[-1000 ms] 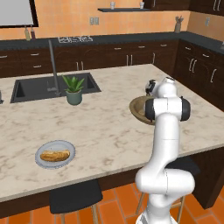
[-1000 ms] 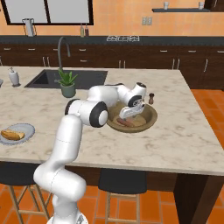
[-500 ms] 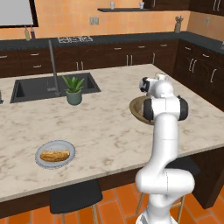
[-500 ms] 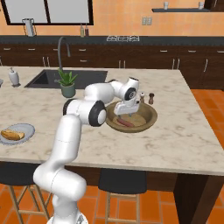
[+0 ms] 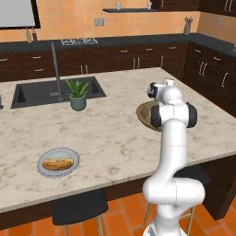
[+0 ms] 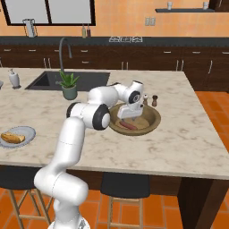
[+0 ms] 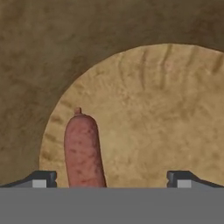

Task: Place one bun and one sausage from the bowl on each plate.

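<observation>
The wide brown bowl (image 6: 153, 118) stands on the island's right side, and its rim (image 5: 142, 112) shows beside my arm. One reddish-brown sausage (image 6: 127, 125) lies on the bowl's floor. My gripper (image 6: 127, 118) hangs low inside the bowl, just above it. In the hand view the sausage (image 7: 83, 151) runs up between my fingertips (image 7: 42, 178), closer to the left one, and the gripper (image 7: 111, 179) is open and holds nothing. A light-grey plate (image 5: 44, 157) near the island's front left carries a golden bun (image 5: 58, 163). That plate (image 6: 27, 131) and bun (image 6: 12, 137) also show at the left edge.
Two small shakers (image 6: 150, 99) stand right behind the bowl. A potted plant (image 6: 69, 86) sits beside the dark sink (image 6: 49, 79) with its tall faucet (image 6: 63, 49). A white bottle (image 6: 14, 79) stands at the far left. Stools sit under the island's front edge.
My hand has shifted a little to the left over the bowl and stays open. The plate and bun have not moved.
</observation>
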Motion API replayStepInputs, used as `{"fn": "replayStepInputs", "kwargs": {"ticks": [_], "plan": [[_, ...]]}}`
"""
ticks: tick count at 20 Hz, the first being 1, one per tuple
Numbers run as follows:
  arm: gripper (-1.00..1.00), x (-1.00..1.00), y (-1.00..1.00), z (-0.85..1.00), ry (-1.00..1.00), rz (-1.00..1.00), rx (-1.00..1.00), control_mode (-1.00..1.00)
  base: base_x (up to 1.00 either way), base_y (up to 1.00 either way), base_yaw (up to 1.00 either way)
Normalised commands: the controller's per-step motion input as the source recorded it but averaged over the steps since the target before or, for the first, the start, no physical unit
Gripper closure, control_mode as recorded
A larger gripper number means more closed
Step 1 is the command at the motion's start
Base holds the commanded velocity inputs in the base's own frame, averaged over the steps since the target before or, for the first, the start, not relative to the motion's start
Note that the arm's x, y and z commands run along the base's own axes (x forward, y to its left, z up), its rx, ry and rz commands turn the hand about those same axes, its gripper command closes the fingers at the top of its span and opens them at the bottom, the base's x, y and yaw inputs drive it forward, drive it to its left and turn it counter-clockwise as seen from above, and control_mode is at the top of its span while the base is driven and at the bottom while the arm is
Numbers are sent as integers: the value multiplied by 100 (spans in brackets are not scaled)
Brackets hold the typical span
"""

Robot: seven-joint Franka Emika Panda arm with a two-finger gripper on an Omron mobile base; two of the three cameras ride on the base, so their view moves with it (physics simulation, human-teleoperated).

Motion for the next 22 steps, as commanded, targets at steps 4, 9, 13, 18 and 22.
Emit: {"fn": "replayStepInputs", "kwargs": {"ticks": [4,9,13,18,22], "plan": [[-100,-23,1,-5,-4,0,0,-100,0,0,0],[-100,-31,13,-1,4,0,0,-100,0,0,0],[-100,-7,3,-12,-8,0,-4,-100,0,0,0],[-100,0,0,-32,-12,0,-4,-100,0,0,0],[-100,0,0,-33,-7,0,0,-100,0,0,0]]}}
